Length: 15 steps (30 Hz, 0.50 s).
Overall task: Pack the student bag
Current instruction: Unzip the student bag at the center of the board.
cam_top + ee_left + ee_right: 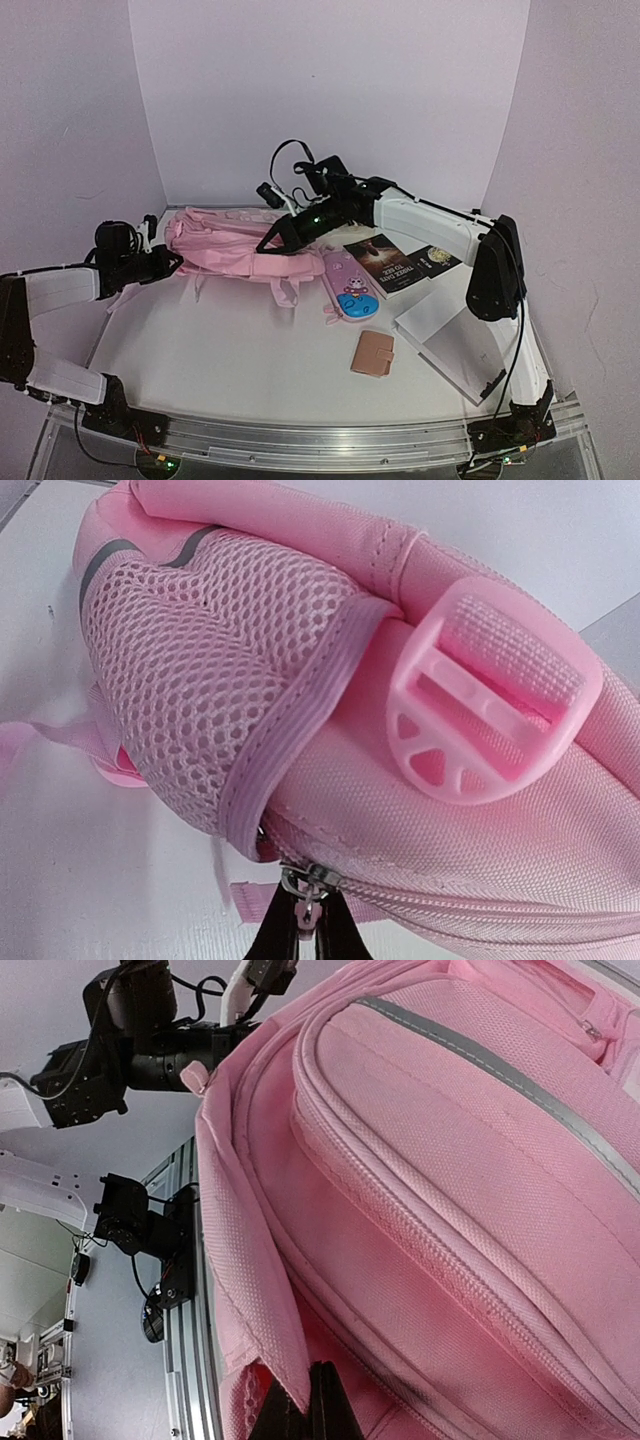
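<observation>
The student bag [225, 245], a large pink backpack with a grey stripe, lies flat at the back left of the table. My left gripper [172, 262] is at its left end, shut on the bag's metal zipper pull [303, 905], beside the mesh side pocket [200, 670] and a pink plastic buckle [490, 705]. My right gripper [268, 243] is at the bag's right side, shut on a fold of the bag's pink fabric edge [270, 1340]. The bag's front pocket and stripe fill the right wrist view [450, 1140].
A small pink oval case with a blue cartoon patch [347, 285] lies right of the bag. Beyond it are a dark book [383, 262] and a black booklet [435, 260]. A tan wallet [373, 353] and a white notebook [455, 340] lie nearer the front right.
</observation>
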Motion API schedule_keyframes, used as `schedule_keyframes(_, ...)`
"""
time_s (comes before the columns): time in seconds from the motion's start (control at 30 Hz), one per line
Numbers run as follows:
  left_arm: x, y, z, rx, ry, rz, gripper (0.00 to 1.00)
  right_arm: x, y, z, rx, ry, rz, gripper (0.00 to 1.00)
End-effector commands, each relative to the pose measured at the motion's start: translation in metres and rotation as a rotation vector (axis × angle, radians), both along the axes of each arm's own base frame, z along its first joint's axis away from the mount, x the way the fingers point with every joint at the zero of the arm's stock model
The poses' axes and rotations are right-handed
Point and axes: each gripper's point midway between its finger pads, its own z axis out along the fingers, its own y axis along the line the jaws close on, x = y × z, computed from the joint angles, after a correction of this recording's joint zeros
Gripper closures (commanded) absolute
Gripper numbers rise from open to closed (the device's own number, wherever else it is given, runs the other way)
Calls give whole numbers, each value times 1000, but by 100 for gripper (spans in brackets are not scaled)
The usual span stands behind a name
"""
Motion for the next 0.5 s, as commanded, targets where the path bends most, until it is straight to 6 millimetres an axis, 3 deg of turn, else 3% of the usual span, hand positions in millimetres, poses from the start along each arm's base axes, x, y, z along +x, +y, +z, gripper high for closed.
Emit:
schedule_keyframes(0.0, -6, 7, 16, -6, -3, 48, 100, 21, -4, 55, 78, -114, -100, 100)
schedule_keyframes(0.13, -24, -3, 17, -28, 54, 36, 100, 31, -3, 50, 60, -126, -143, 100)
schedule_keyframes(0.4, -64, -13, -1, 7, 266, 106, 100, 47, -6, 51, 36, -188, -214, 100)
schedule_keyframes(0.47, -71, -24, 5, -14, 276, 67, 100, 49, -6, 47, 27, -189, -221, 100)
